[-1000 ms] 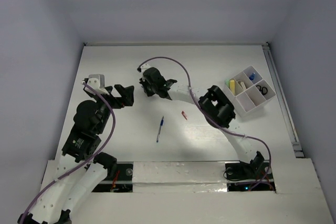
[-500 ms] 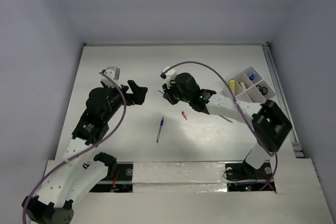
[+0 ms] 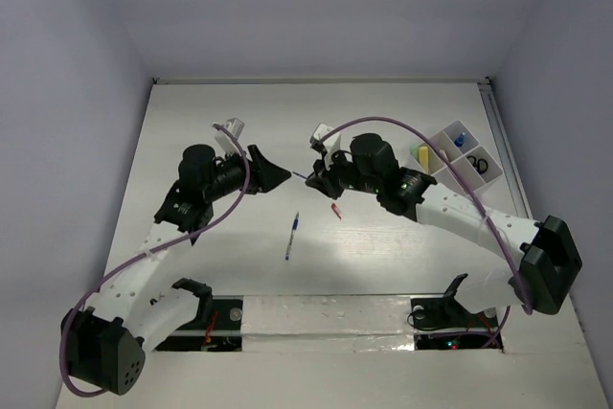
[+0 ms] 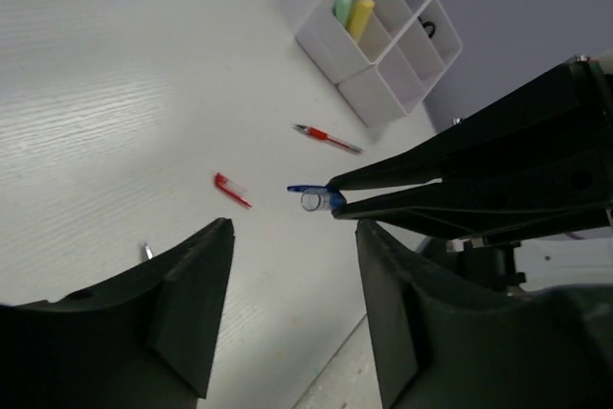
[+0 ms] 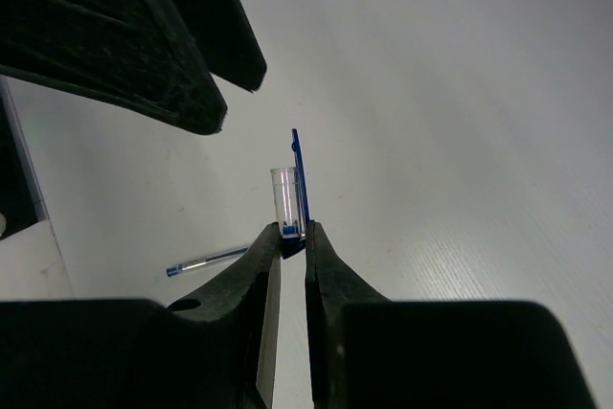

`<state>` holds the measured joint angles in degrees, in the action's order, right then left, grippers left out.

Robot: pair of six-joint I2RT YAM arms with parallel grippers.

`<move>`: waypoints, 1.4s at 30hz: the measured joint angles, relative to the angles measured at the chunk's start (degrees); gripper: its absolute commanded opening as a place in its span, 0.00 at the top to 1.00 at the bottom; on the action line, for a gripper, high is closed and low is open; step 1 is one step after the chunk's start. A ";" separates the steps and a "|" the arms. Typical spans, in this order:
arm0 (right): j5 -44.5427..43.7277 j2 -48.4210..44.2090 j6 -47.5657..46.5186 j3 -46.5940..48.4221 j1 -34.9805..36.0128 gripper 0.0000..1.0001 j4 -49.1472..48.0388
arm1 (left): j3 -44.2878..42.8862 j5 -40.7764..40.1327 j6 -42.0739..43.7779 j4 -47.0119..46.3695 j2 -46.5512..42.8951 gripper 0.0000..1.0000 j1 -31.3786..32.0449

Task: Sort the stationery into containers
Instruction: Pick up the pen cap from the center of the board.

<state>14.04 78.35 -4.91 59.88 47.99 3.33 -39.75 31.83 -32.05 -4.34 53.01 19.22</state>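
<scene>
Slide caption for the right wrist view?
Right gripper pinches a clear, blue-clipped pen cap in front of the open left gripper; a pen lies on the table beyond.

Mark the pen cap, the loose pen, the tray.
Clear pen cap with blue clip (image 5: 284, 198): right wrist view, clear barrel.
Blue-white pen (image 3: 291, 237): top view, mid-shaft.
White plastic organiser tray (image 4: 388, 98): left wrist view, outer wall.

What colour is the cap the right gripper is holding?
Clear cap with a blue clip; best in right wrist view.
</scene>
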 measured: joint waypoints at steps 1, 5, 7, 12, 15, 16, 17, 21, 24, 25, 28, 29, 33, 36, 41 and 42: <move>0.57 -0.15 -0.09 0.00 0.00 1.00 0.13 | 0.46 1.22 -0.96 -0.96 0.37 0.54 -0.13; 2.62 -0.24 -0.33 0.00 0.00 1.00 0.57 | 1.51 4.92 -4.33 -3.85 2.27 0.53 -0.24; 3.74 -0.24 -0.42 0.00 0.00 1.00 0.85 | 2.19 6.27 -5.73 -5.09 3.08 0.52 -0.24; 6.16 -0.24 -0.44 0.00 0.00 1.00 1.05 | 3.54 9.14 -8.96 -7.89 4.37 0.50 -0.24; 7.41 -0.24 -0.44 0.00 0.00 1.00 1.03 | 3.61 10.21 -9.90 -9.05 5.49 0.53 -0.24; 7.74 -0.24 -0.42 0.00 0.00 1.00 1.03 | 3.63 10.47 -10.16 -9.38 5.73 0.55 -0.24; 8.09 -0.24 -0.42 0.00 0.00 1.00 1.01 | 3.63 10.86 -10.49 -9.86 5.90 0.58 -0.24; 9.01 -0.24 -0.39 0.00 0.00 1.00 0.98 | 3.85 12.46 -12.15 -11.85 6.19 0.69 -0.24; 9.25 -0.24 -0.42 -0.02 0.00 1.00 1.01 | 4.35 13.60 -12.63 -13.27 6.40 0.72 -0.24; 9.31 -0.24 -0.42 -0.02 0.00 1.00 0.98 | 4.50 13.88 -12.74 -13.49 6.56 0.72 -0.24; 9.33 -0.24 -0.44 -0.02 0.00 1.00 0.98 | 4.61 14.91 -13.05 -13.51 7.13 0.73 -0.35; 9.31 -0.24 -0.46 -0.02 0.00 1.00 0.98 | 4.63 15.26 -13.11 -13.51 7.28 0.72 -0.35; 9.33 -0.33 -0.48 -0.02 0.00 1.00 0.98 | 4.63 16.13 -13.11 -13.53 7.50 0.72 -0.35; 9.31 -0.44 -0.50 -0.02 0.00 1.00 1.01 | 4.63 16.68 -13.22 -13.68 7.91 0.84 -0.35; 9.09 -0.52 -0.76 -0.02 0.00 1.00 1.01 | 4.63 17.11 -13.31 -14.03 8.35 0.99 -0.50; 8.98 -0.52 -0.87 -0.02 0.00 1.00 1.01 | 4.63 17.20 -13.33 -14.16 8.35 1.00 -0.50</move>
<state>23.03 77.82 -5.78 59.86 47.99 4.34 -35.11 49.04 -45.39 -18.50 61.36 18.72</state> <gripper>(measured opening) 0.178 0.096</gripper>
